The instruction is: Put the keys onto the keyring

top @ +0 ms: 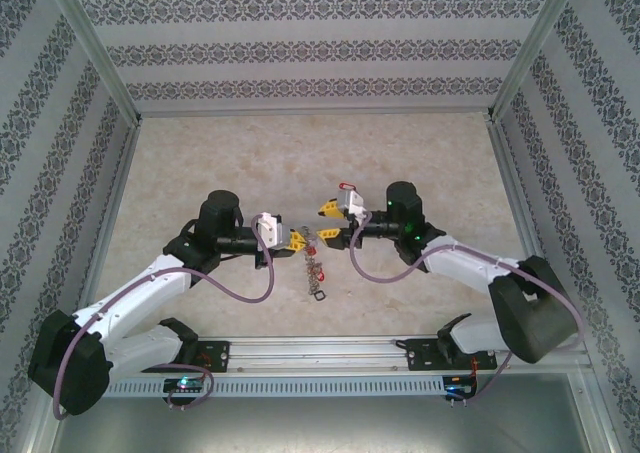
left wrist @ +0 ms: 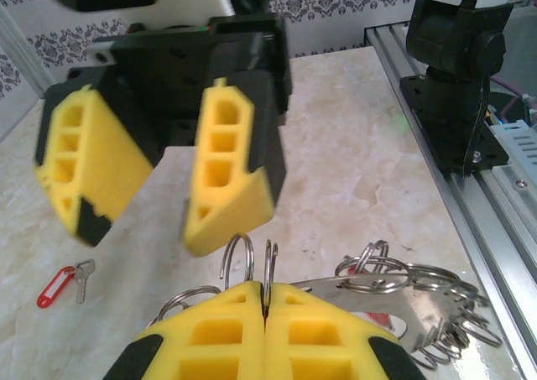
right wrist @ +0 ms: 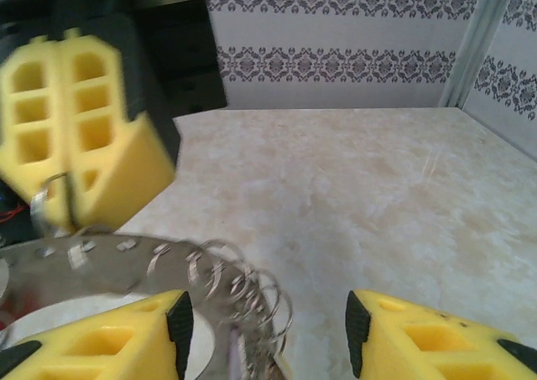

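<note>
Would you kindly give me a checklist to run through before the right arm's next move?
1. Left gripper shut on a keyring loop: ok.
2. Right gripper open and empty: ok.
3. Keys lying on the table, apart from both grippers: ok.
4. Keys held, ready for threading: not ok, not yet picked up.
5. Gripped loop spread open enough to take a key: cannot tell.

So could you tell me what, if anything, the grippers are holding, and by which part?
The left gripper is shut on the keyring, pinching one small wire loop at its edge. The right gripper is open and holds nothing.
</note>
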### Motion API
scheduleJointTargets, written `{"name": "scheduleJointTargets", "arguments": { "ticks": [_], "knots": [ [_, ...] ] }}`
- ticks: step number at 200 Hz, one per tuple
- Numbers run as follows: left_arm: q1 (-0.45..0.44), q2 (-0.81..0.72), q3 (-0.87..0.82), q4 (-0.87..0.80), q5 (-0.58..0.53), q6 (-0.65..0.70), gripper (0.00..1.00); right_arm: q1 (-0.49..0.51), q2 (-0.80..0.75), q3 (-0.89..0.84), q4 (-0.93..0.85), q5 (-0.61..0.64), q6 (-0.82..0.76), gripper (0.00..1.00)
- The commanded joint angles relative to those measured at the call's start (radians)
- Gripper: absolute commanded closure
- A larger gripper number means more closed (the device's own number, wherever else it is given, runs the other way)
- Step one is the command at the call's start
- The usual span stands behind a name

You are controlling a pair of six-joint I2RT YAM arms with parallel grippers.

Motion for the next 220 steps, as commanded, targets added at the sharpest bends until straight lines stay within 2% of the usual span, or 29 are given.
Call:
{"name": "scheduleJointTargets", "arguments": {
  "ticks": [1, 32, 54, 154, 190, 220],
  "knots": [
    [-0.013, -0.026, 0.053, 0.006, 0.057, -0.017, 1.00, -0.003, -0.090, -0.044, -0.067, -0.071, -0.139, 0.47],
    [-0.014, -0.022, 0.066, -0.017, 0.060, 0.000, 1.00, 0.056, -0.132, -0.054, -0.092, -0.030, -0.203, 0.45],
    [-0.017, -0.015, 0.069, -0.014, 0.079, 0.006, 1.00, 0.094, -0.112, -0.034, -0.081, 0.070, -0.216, 0.45],
    [-0.071, 0.049, 0.127, -0.130, 0.046, 0.122, 1.00, 0.054, -0.033, 0.076, -0.072, -0.032, -0.059, 0.49],
    [-0.096, 0.052, 0.168, -0.198, 0.039, 0.185, 1.00, 0.004, 0.044, 0.151, -0.083, -0.055, 0.082, 0.49],
    [-0.113, 0.039, 0.178, -0.220, 0.040, 0.203, 1.00, -0.029, 0.074, 0.153, -0.098, 0.030, 0.160, 0.49]
  ]
}}
